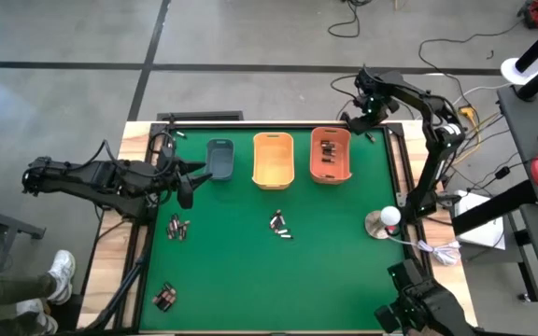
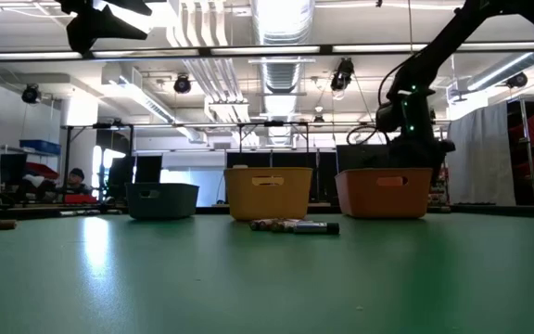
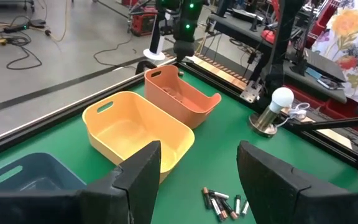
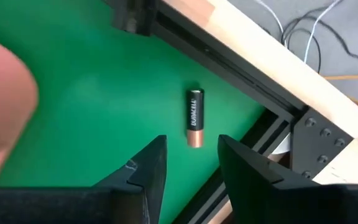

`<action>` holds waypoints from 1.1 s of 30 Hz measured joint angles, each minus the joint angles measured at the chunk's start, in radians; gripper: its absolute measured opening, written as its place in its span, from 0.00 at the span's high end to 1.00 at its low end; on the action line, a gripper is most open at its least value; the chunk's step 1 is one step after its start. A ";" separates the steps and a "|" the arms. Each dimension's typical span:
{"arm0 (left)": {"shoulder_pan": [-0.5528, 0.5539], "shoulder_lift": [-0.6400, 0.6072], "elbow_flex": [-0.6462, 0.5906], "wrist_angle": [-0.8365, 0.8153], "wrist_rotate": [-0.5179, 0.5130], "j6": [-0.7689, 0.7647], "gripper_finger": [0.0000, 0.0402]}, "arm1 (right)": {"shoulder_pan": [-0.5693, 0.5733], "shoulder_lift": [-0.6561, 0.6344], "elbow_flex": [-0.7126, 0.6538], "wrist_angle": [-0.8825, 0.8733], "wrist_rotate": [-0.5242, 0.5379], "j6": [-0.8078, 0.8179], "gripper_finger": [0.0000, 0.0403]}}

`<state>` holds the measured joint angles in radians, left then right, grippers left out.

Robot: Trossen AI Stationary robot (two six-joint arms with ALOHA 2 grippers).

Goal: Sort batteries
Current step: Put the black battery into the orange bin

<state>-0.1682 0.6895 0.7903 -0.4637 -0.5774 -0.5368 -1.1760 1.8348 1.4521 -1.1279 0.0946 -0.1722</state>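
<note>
A single black-and-copper battery (image 4: 194, 118) lies flat on the green mat near the table's far right corner, beside the orange bin (image 1: 330, 154). My right gripper (image 4: 191, 163) hovers open above it, its fingers on either side of the copper end and clear of it. The orange bin holds some batteries. Loose clusters of batteries lie at mid-table (image 1: 280, 227), toward the left (image 1: 177, 227) and near the left near corner (image 1: 164, 297). My left gripper (image 3: 197, 171) is open and empty, raised by the grey-blue bin (image 1: 219, 159).
The yellow-orange bin (image 1: 273, 159) stands between the other two bins along the far edge. A small lamp with a white bulb (image 1: 383, 221) stands at the right edge. A black rail and wooden frame (image 4: 260, 68) border the mat close to the single battery.
</note>
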 joint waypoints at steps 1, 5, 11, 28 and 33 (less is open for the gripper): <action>0.000 0.000 0.000 0.000 0.001 0.000 0.52 | 0.000 0.006 0.000 0.003 0.008 -0.001 0.66; 0.000 0.000 0.000 0.000 0.011 -0.004 0.52 | 0.001 0.024 0.000 0.007 0.034 -0.017 0.65; 0.000 0.000 0.000 0.000 0.014 -0.004 0.52 | 0.004 0.051 0.004 0.017 0.064 -0.035 0.68; 0.000 0.000 0.000 0.008 0.013 -0.007 0.52 | 0.005 0.217 0.122 -0.047 0.079 -0.095 0.69; 0.000 0.000 0.000 0.008 0.013 -0.007 0.52 | 0.006 0.249 0.158 -0.101 0.077 -0.098 0.68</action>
<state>-0.1684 0.6893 0.7904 -0.4557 -0.5644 -0.5442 -1.1698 2.0835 1.6098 -1.2290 0.1716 -0.2700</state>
